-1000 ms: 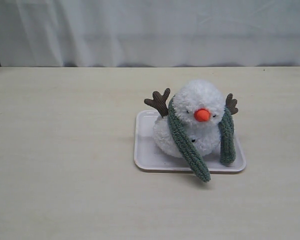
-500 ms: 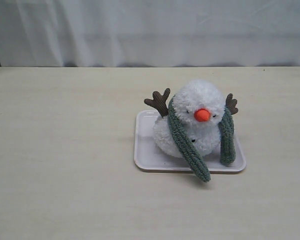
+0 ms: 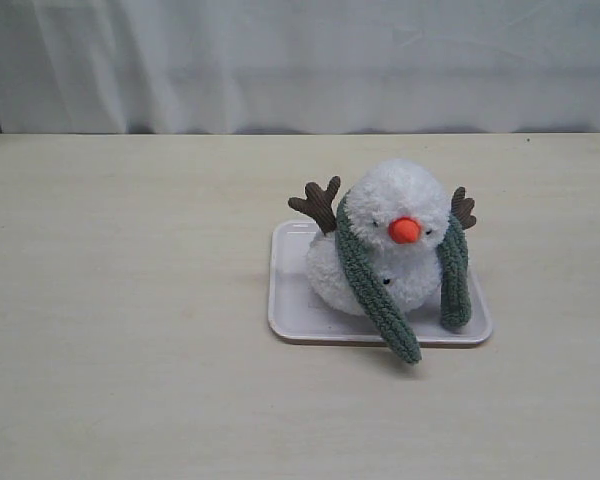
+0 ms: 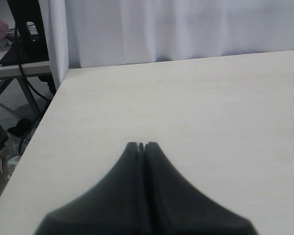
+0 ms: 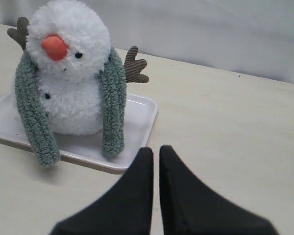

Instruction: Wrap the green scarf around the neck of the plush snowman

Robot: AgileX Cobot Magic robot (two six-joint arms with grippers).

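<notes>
Setting: robotics lab test bench. A pale wood-grain laminate tabletop (image 3: 130, 300) is serving as the work surface. A white pleated fabric curtain (image 3: 280, 60) is hanging as backdrop at twelve o'clock. Loose black cables (image 4: 21, 63) are trailing floorward beside a black equipment stand (image 4: 27, 19).

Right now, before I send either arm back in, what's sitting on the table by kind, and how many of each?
plush snowman: 1
green scarf: 1, hanging down both sides of the snowman's head
white tray: 1, under the snowman
Total: 3
</notes>
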